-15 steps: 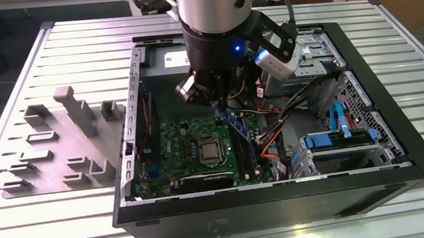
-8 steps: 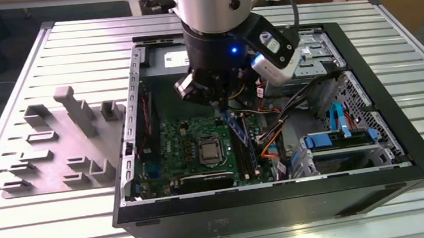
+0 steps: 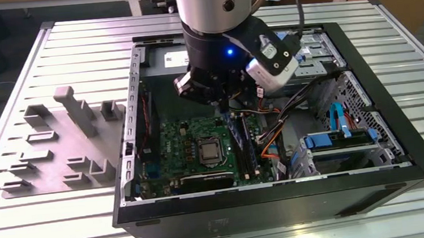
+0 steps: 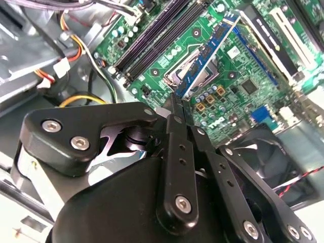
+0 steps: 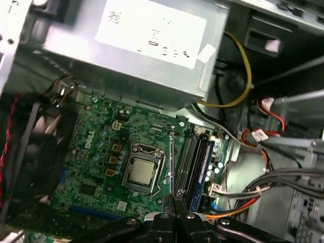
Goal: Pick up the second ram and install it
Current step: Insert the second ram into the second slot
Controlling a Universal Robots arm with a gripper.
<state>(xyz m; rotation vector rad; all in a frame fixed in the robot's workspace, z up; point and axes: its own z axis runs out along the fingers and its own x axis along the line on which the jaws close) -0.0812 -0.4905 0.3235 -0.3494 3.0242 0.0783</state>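
- A grey plastic fixture plate with upright blocks (image 3: 49, 160) lies on the slatted metal table (image 3: 401, 13), at the exterior view's left.
- Beside it is the open black computer case (image 3: 279, 204), with the green motherboard (image 3: 179, 138) on its floor.
- The silver square processor socket (image 5: 142, 169) sits mid-board.
- The black claw (image 4: 177, 104) is clenched on the second ram (image 4: 210, 48), a thin blue-green stick with black chips. It pinches one end, and the stick runs straight out from the fingertips.
- In the first wrist view the stick (image 5: 172, 162) shows edge-on, between the socket and the long black memory slots (image 5: 192, 157), just beside them. I cannot tell if it touches the board.
- A blue-latched drive bay (image 3: 327, 139) is at the exterior view's right.
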